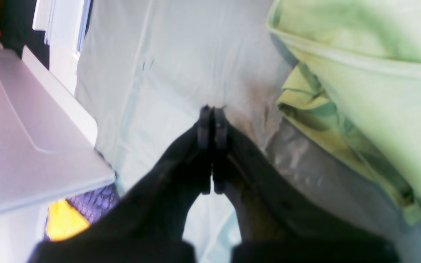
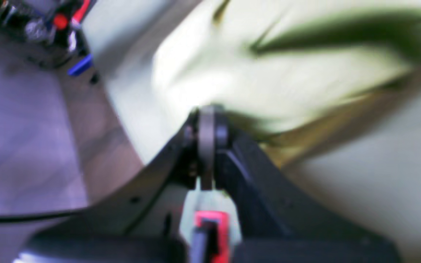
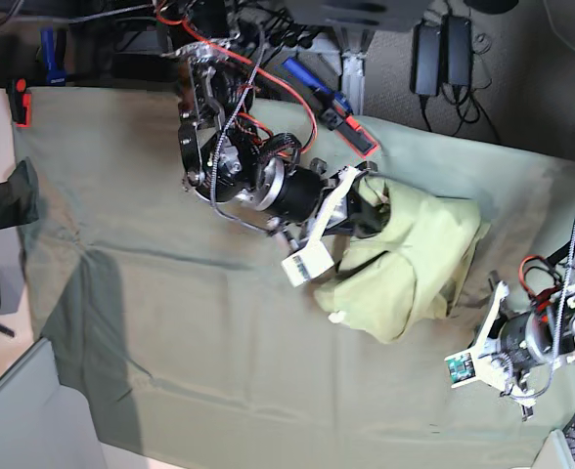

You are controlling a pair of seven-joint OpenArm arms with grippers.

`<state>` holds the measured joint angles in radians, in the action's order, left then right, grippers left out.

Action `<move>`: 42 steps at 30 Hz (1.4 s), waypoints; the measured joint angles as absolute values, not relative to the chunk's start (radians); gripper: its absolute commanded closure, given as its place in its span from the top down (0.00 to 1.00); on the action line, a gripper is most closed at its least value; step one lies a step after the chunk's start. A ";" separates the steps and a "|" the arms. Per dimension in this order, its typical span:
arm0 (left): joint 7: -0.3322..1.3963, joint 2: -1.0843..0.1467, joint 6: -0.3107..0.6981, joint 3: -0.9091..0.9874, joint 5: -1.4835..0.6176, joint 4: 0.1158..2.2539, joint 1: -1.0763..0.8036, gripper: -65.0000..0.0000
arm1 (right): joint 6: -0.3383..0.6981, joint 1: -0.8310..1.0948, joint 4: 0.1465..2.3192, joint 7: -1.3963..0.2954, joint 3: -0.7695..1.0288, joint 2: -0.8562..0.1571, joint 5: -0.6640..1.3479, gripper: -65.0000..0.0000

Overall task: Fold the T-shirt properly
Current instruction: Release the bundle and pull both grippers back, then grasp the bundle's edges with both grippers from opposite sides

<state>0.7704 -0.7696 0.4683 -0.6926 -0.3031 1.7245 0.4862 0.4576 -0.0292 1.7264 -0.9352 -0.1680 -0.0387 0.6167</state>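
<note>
— What have your pincers got?

— My left pincer (image 1: pixel 212 109) is closed on nothing, just beside the T-shirt (image 3: pixel 415 259). My right pincer (image 2: pixel 207 109) is closed on nothing too.

— How will it handle?

— Light, limp, bunched on the bench (image 3: pixel 170 322). I'd take hems or shoulders.

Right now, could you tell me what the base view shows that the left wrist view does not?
Base view only: the right arm reaching over the bunched T-shirt, the whole cloth, and a dark garment at its edge. Left wrist view only: the left gripper with jaws shut and nothing in them, and a pale panel. Both: shirt and cloth.
</note>
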 measured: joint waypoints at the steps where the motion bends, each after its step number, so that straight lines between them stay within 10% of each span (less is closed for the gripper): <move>1: 0.770 -0.770 0.468 -0.692 -0.303 1.724 0.479 0.00 | 0.458 -0.023 1.739 -0.936 -0.142 -0.039 0.617 0.00; 13: 0.771 -0.767 0.469 -0.676 -0.319 1.725 0.395 0.00 | 0.458 -0.011 1.782 -0.903 0.179 -0.052 0.617 0.00; 21: 0.788 -0.760 0.541 -0.271 -0.509 1.845 0.143 0.00 | 0.458 0.036 1.782 -0.911 0.302 -0.197 0.650 0.00; 34: 0.809 -0.629 0.637 -0.007 -0.682 1.957 -0.073 0.00 | 0.458 0.088 1.782 -0.871 0.290 -0.225 0.700 0.00; 42: 0.810 -0.610 0.645 -0.006 -0.659 1.956 -0.105 0.00 | 0.459 -0.119 1.752 -0.850 0.040 -0.068 0.661 0.00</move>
<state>0.8097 -0.6098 0.6445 -0.0063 -0.6594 1.9560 -0.1055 0.4591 -0.1188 1.7519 -0.8505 0.0399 -0.0685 0.6609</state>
